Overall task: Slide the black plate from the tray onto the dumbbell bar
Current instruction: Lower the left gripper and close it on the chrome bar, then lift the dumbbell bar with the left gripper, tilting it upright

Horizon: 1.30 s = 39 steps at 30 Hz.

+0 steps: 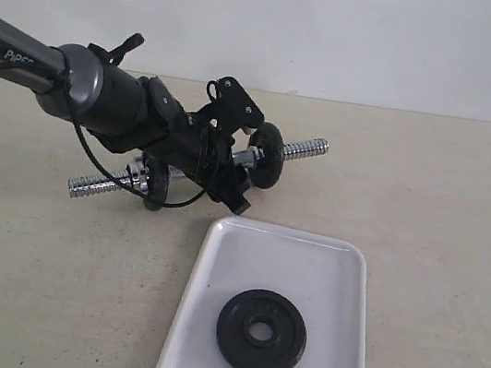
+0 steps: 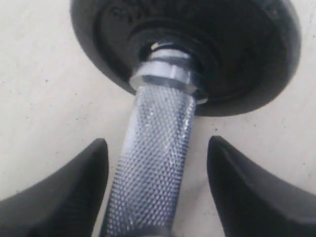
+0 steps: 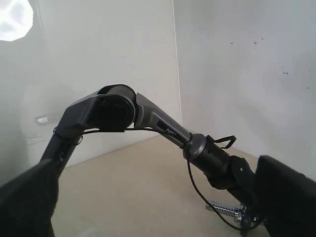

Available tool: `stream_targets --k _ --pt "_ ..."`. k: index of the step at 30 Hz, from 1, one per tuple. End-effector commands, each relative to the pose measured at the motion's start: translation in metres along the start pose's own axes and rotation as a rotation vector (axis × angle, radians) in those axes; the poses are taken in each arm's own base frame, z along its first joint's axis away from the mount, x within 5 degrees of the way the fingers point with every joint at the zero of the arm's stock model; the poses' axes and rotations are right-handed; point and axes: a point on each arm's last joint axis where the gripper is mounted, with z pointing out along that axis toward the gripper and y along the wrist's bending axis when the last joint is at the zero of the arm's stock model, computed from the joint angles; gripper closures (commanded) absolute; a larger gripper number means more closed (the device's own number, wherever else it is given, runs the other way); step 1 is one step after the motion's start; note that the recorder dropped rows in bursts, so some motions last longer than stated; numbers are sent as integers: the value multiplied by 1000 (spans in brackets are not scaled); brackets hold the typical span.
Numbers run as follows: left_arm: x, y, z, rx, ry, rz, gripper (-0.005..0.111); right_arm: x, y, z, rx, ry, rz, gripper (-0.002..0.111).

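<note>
The black plate (image 1: 260, 332) lies flat in the white tray (image 1: 327, 258) at the front of the table. Behind the tray the dumbbell bar (image 1: 302, 148) rests on the table, with a black disc (image 1: 267, 155) near its right end and another (image 1: 154, 185) near its left. My left gripper (image 1: 231, 154) straddles the bar's knurled middle (image 2: 153, 163). Its jaws stand open (image 2: 157, 143), with a gap on each side of the bar. A chrome collar (image 2: 165, 74) sits against the disc (image 2: 237, 59). My right gripper (image 3: 155, 163) is open, holds nothing, and is out of the exterior view.
The left arm (image 1: 75, 78) reaches in from the left edge, with a black cable looping below it. Bare beige table (image 1: 447, 207) lies right of the bar and the tray. A pale wall (image 1: 344, 32) runs behind the table.
</note>
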Motion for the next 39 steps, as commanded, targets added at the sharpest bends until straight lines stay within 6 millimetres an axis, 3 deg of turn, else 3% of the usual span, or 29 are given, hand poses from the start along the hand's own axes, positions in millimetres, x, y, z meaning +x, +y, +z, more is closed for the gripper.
stream_targets --k 1,10,17,20,24,39 --pt "-2 -1 1 5 -3 -3 53 -1 0 1 -3 5 -3 3" --pt "19 -5 21 3 49 -9 53 -1 0 1 -9 9 -3 3" --pt "20 -5 22 4 51 -9 54 -1 0 1 -9 9 -3 3" --pt "20 -6 22 8 52 -9 67 -1 0 1 -9 9 -3 3" --pt "20 -6 22 8 52 -9 103 -1 0 1 -9 9 -3 3" --pt "18 -5 20 5 46 -13 102 0 0 1 -9 9 -3 3"
